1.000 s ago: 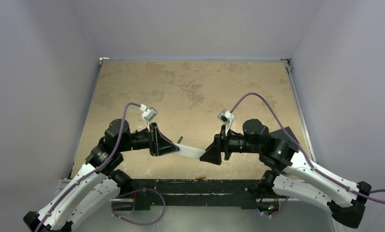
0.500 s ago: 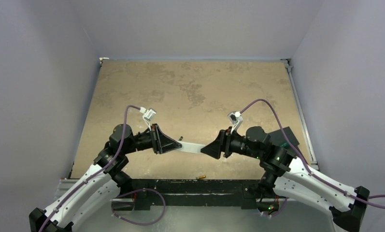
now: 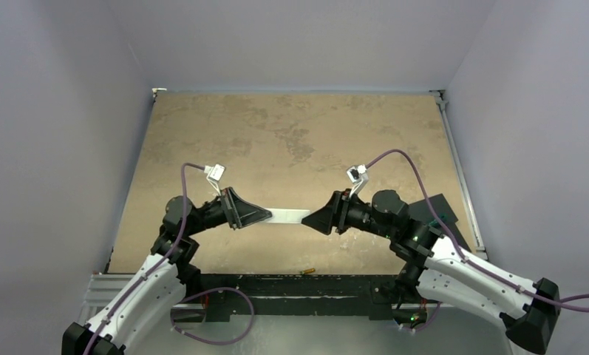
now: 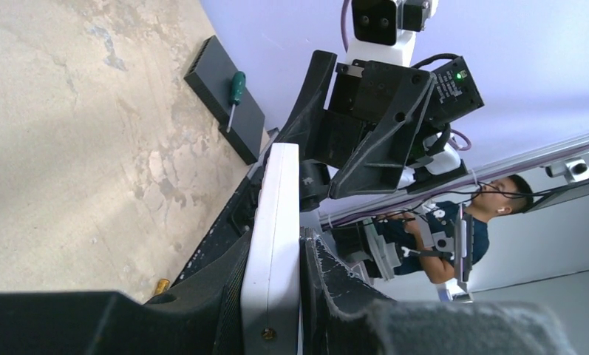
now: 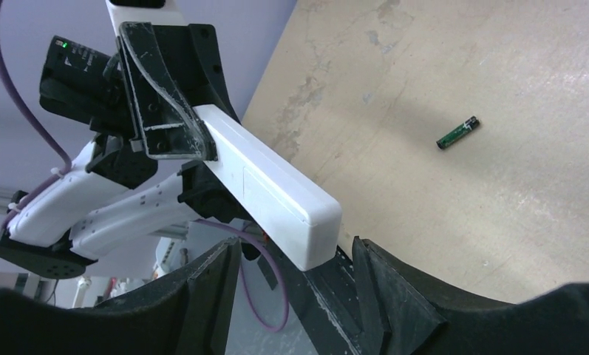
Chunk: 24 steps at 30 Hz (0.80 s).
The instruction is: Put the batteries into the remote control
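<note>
The remote control [image 3: 290, 216] is a white bar held level above the table between both arms. My left gripper [image 3: 267, 216] is shut on its left end; the left wrist view shows the white body [image 4: 275, 251] clamped between the fingers [image 4: 328, 281]. My right gripper [image 3: 311, 219] is open. The remote's free end [image 5: 306, 229] sits between its spread jaws [image 5: 295, 250] without touching either. A dark battery [image 5: 457, 132] lies on the table. A gold battery [image 3: 308, 271] lies near the front edge, also in the left wrist view [image 4: 160, 285].
A black flat pad [image 4: 221, 92] [image 3: 439, 211] with a green-handled screwdriver [image 4: 236, 87] on it lies at the table's right side, partly under my right arm. A black rail [image 3: 291, 285] runs along the near edge. Purple walls enclose the table.
Both grippers and the remote have moved away from the near edge, and the remote has gone from tilted to level. The dark battery beside the left gripper no longer shows in the top view.
</note>
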{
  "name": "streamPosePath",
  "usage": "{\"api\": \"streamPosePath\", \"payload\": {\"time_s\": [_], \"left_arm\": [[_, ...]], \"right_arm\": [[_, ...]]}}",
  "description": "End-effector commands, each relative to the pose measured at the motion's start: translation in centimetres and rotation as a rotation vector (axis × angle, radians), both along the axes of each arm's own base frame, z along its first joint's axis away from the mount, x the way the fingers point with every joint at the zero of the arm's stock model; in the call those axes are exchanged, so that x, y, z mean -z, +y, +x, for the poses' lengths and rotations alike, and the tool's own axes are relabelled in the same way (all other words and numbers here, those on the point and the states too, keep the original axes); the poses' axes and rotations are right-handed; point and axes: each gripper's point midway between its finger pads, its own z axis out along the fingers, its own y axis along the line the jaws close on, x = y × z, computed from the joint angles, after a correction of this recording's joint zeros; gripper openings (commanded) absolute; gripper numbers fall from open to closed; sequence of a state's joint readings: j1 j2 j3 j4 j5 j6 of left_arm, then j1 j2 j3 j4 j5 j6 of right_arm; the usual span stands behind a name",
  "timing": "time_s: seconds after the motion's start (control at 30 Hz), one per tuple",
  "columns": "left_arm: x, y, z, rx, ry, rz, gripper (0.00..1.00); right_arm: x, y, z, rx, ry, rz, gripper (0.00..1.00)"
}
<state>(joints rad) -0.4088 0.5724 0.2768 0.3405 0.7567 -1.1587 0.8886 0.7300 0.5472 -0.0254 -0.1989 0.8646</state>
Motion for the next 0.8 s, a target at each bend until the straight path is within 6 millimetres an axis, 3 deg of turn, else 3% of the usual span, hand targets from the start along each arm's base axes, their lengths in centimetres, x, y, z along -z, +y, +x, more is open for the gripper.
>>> {"api": "streamPosePath", "payload": {"time_s": [0.0,0.57,0.77], "left_arm": [[-2.5,0.1,-0.9,0.047,-0.066,-0.093,0.00],[-1.4,0.2,-1.0,0.050,-0.016,-0.135,0.00],[-1.1,0.1,-0.8,0.044,-0.010,-0.127,0.00]], "right_arm": [[-1.6,0.6,1.0,0.029,-0.031,0.063,0.64],[-2.2,1.5,1.7,0.018,-0.041,0.069,0.54],[-2.3,1.4,1.5,0.016,-0.040,0.071,0.44]]}}
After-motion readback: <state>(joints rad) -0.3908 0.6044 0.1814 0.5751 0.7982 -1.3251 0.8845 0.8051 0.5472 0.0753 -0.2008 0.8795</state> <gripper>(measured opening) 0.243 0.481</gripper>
